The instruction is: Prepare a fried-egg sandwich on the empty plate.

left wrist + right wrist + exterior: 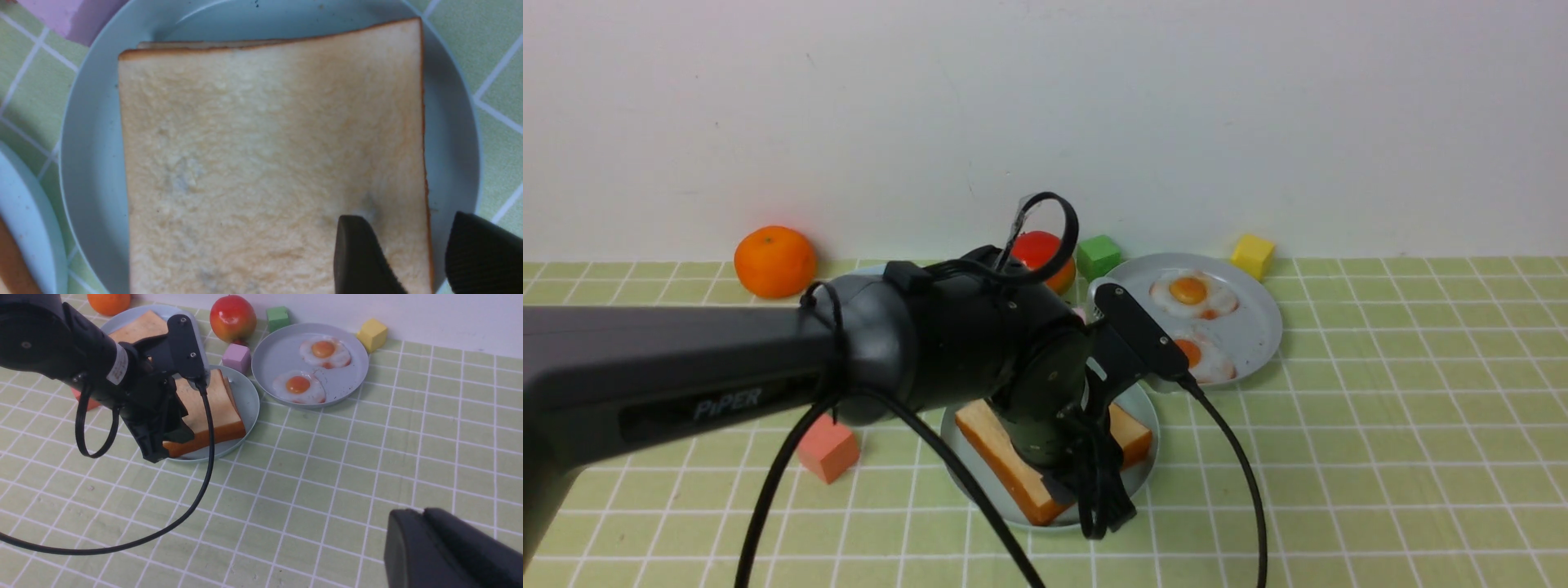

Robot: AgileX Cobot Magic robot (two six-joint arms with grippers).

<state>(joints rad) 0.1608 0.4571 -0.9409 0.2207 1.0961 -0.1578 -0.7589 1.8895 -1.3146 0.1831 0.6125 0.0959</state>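
Right gripper [423, 522]: nearest you, well to the right of the pale teal plate [94, 171]. Its fingers lie together with nothing between them.
Left gripper [421, 261]: over the teal plate with the jaws apart, astride one crust edge of the toast slice [265, 155]. One finger is above the crumb, the other outside it above the plate's rim.
Toast slice: flat on another slice on the teal plate and nearly filling it, with no egg on it yet.
Step in hand: as I read it, freeing the slice. Lift straight up with the jaws wide so neither pad drags the crust.
Edges: little plate shows around the toast, so a sideways nudge could ride a corner onto the rim.
Cable [1233, 474]: hangs just right of the teal plate. Don't let it sweep the eggs.
Salmon cube [828, 450]: left of the teal plate, apart from it.
Grey plate [1254, 331]: close behind and to the right of the teal plate, holding two fried eggs [1191, 294].
Purple cube [236, 358]: just behind the teal plate.
Sky-blue plate [116, 320]: behind and to the left, carrying more toast [141, 328].
Open room: bare cloth in front and to the right of the teal plate, but it is crowded behind.
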